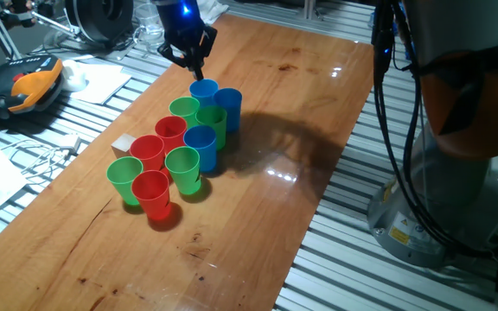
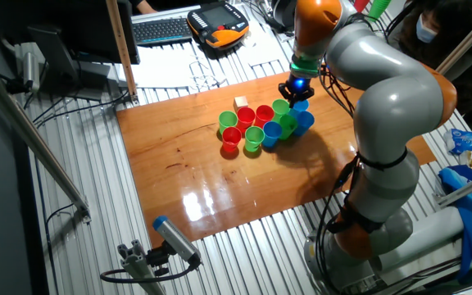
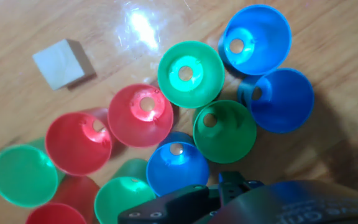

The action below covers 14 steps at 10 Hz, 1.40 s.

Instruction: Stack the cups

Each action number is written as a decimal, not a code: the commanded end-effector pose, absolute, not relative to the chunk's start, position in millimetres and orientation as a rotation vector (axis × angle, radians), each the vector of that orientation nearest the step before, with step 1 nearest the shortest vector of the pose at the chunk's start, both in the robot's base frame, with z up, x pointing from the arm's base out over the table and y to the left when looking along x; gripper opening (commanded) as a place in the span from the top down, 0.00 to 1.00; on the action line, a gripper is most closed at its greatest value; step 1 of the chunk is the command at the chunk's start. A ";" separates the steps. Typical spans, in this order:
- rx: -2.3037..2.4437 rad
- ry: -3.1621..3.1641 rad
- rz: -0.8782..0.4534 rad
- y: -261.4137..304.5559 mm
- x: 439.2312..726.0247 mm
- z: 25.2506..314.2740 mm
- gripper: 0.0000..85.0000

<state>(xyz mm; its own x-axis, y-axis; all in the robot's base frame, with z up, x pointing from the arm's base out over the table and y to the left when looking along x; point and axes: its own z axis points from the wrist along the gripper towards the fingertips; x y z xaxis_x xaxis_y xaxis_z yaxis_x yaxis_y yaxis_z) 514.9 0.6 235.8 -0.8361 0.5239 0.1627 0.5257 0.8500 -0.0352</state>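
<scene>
Crowding wooden table (image 1: pixel 301 130): cups (image 1: pixel 180 147)

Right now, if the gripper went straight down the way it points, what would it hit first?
Probably the cluster of cups: the gripper hangs just above the blue cup at the far end. The exact first contact is uncertain, since depth is unclear.
</scene>
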 end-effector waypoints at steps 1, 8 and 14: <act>-0.856 -2.848 -0.005 0.7 514.8 235.9 1.00; -0.859 -2.799 -0.124 0.7 514.8 235.9 1.00; -1.653 -2.376 -0.045 70.8 529.3 258.8 0.40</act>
<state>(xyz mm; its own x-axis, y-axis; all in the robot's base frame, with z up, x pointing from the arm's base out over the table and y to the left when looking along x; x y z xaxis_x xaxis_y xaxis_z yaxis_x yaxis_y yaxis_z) 529.1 33.7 258.5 -0.7181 0.6611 0.2174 0.6539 0.7479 -0.1144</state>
